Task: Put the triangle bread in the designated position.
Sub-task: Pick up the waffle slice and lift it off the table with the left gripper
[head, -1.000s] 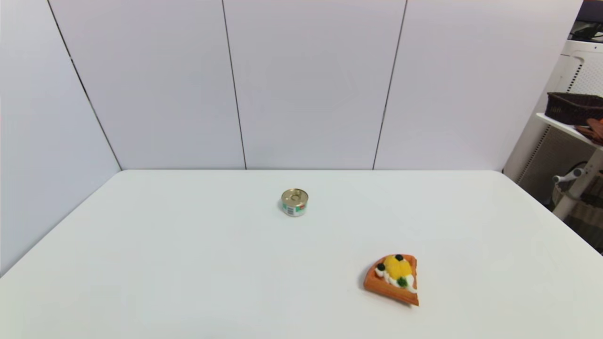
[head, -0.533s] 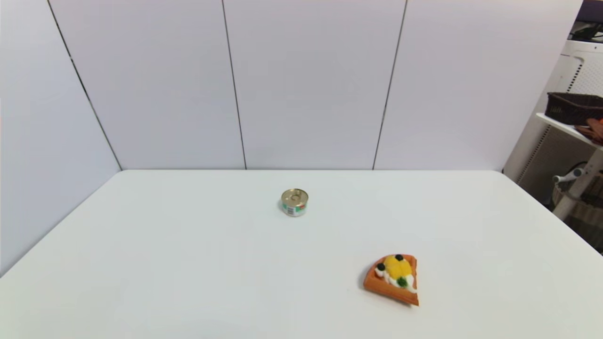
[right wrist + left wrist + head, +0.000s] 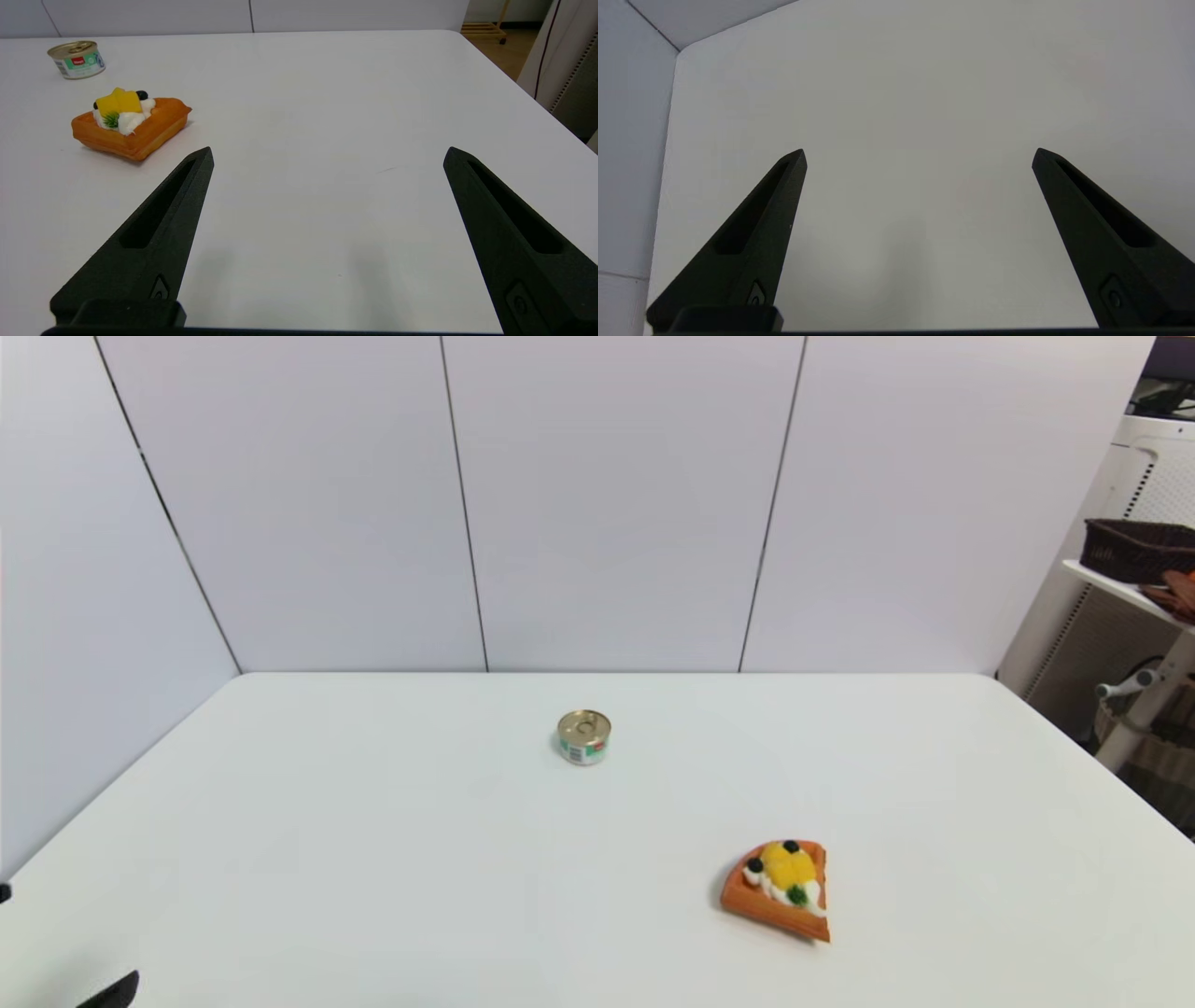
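each gripper has two long matte black fingers, wedge-shaped and narrowing to a blunt tip. the left gripper (image 3: 919, 156) and right gripper (image 3: 328, 154) look alike: a slot-like recess runs along each finger, and a small hexagonal screw recess sits near its base.

Lighting: bright, even, diffuse from overhead. Shadows: soft, faint beneath the triangle bread (image 3: 778, 889) and tin can (image 3: 583, 737); blurred finger shadows on the white table (image 3: 327, 116). Glare: mild sheen. Focus: sharp throughout; left wrist view dimmer, greyer
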`<act>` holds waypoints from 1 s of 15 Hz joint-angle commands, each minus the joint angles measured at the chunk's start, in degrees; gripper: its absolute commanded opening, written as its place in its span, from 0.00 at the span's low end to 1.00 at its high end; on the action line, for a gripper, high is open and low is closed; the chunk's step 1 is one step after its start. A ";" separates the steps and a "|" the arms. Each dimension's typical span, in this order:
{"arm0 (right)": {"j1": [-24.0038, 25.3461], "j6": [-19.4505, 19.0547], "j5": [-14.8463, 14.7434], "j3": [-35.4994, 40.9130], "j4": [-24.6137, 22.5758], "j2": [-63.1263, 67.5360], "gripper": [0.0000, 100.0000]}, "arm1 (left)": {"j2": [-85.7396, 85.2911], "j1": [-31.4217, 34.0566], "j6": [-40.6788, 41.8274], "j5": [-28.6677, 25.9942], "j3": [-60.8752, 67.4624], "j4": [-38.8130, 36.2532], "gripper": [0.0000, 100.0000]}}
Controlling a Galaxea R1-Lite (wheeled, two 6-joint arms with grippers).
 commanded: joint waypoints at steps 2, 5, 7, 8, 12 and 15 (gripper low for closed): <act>0.05 0.00 0.01 0.00 -0.01 0.07 1.00 | 34.76 -12.85 9.01 -4.28 -17.34 0.11 1.00; -0.04 0.00 0.01 0.00 -0.01 0.07 1.00 | 48.65 -22.61 8.31 -4.28 -26.30 -1.47 1.00; 0.05 0.00 0.01 0.00 -0.01 0.07 1.00 | 56.03 -27.27 8.31 -4.19 -32.46 -1.82 1.00; 0.05 0.00 0.01 0.00 -0.01 0.07 1.00 | 59.28 -29.20 8.31 -4.11 -35.62 -1.82 1.00; 0.05 0.00 0.01 0.00 -0.01 0.07 1.00 | 69.39 -35.44 8.40 -4.02 -45.55 -1.73 1.00; 0.05 0.00 0.01 0.00 -0.01 0.07 1.00 | 74.84 -38.69 8.40 -4.11 -51.09 -1.82 1.00</act>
